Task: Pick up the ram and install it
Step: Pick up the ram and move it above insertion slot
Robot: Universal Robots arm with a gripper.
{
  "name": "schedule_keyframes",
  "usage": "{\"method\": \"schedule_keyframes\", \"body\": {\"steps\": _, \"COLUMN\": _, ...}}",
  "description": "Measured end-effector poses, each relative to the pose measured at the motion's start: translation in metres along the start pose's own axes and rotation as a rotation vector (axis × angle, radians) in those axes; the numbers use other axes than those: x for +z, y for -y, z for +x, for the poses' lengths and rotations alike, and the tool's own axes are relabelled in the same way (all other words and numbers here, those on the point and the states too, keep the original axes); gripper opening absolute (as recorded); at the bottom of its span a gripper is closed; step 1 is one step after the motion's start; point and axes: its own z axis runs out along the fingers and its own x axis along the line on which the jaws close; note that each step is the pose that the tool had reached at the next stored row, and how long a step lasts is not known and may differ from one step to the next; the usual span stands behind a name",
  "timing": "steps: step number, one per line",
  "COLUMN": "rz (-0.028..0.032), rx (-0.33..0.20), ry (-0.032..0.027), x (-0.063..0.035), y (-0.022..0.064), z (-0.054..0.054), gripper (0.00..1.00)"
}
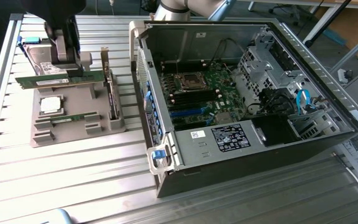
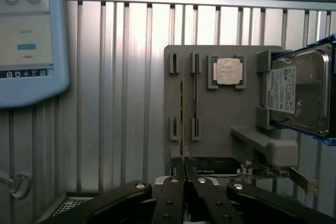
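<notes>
The gripper (image 1: 72, 70), upper left of the exterior view, pinches the ram (image 1: 58, 80) over the grey tray (image 1: 70, 135). That view shows the open case (image 1: 185, 35). The wrist view shows a second stick (image 2: 195, 95) and a screen (image 2: 26, 30). Label text is unreadable.

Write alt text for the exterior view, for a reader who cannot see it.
The gripper holds a green ram stick above a grey parts tray, where a second stick lies. On the exterior view's right is an open computer case.
</notes>
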Motion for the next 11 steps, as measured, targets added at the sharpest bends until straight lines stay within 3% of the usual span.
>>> {"method": "schedule_keyframes", "body": {"steps": 6, "rz": -0.0002, "rx": 0.000, "ry": 0.0000, "x": 0.0000, "y": 0.0193, "z": 0.001, "gripper": 0.12}}
{"method": "schedule_keyframes", "body": {"steps": 11, "rz": -0.0010, "rx": 0.000, "ry": 0.0000, "x": -0.0002, "y": 0.0466, "z": 0.002, "gripper": 0.12}}
